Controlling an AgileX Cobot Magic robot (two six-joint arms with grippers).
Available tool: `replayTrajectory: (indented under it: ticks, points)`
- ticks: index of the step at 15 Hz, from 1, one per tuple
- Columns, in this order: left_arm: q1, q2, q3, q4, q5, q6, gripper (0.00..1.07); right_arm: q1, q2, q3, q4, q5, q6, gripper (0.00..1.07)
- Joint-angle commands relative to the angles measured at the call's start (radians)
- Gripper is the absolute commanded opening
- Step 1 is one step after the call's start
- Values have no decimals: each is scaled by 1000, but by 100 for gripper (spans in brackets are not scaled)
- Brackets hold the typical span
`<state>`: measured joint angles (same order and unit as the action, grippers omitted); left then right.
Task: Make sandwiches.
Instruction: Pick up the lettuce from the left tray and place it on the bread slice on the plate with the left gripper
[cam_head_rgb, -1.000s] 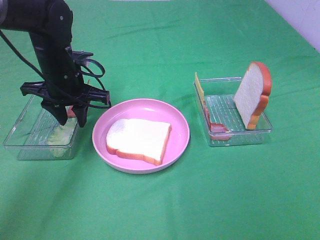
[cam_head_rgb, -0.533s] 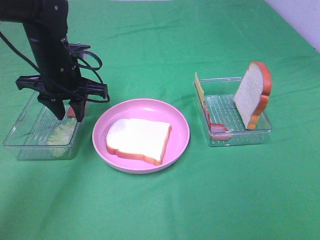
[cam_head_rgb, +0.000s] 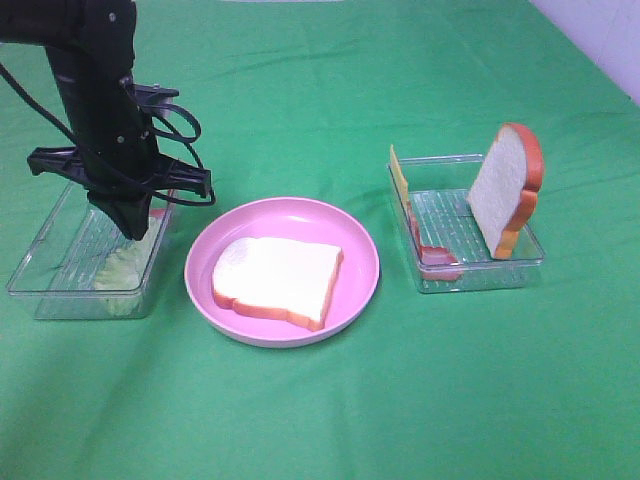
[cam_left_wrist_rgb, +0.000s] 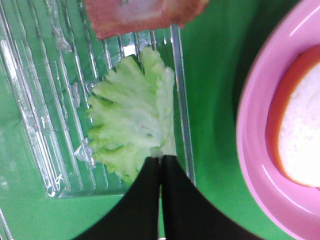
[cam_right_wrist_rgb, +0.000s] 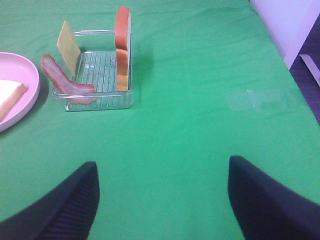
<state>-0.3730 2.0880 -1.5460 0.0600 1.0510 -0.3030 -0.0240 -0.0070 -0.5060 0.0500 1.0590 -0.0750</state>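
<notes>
Left wrist view: L gripper pinched shut on stem edge of lettuce leaf, in clear tray. Leaf thin, floppy, light; rim grip may slip. R gripper wide, empty.

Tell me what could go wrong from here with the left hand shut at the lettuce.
1. The left hand seems to pinch only the stem edge of the lettuce, so the leaf may slip out on lifting.
2. The pinch sits close to the wall of the clear tray; the leaf could snag there or drag the tray.
3. The bacon lies just beside the lettuce and might get nudged.
</notes>
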Motion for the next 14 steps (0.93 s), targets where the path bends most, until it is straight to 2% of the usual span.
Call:
replayTrajectory:
  ticks: [1, 4, 5, 8, 9, 10, 11, 12, 14]
  points:
    - [3, -15, 0, 2, 12, -9, 0, -3, -13, 2, -2, 0, -5, 69]
    - [3, -59, 0, -42, 12, 2, 0, -3, -13, 2, -2, 0, -5, 69]
    - [3, -86, 0, -69, 6, 24, 0, -3, -13, 2, -2, 0, -5, 69]
    - [3, -158, 0, -190, 10, 113, 0, -3, -13, 2, -2, 0, -5, 69]
    - [3, -170, 0, -262, 2, 156, 0, -3, -13, 2, -2, 0, -5, 69]
    - [0, -169, 0, -427, -30, 256, 0, -3, -13, 2, -2, 0, -5, 69]
    - [-2, -168, 0, -458, -42, 275, 0, -3, -13, 2, -2, 0, -5, 69]
    - [-26, -166, 0, -548, -102, 325, 0, -3, -13, 2, -2, 0, -5, 69]
    - [-70, -148, 0, -588, -159, 361, 0, -3, -13, 2, -2, 0, -5, 69]
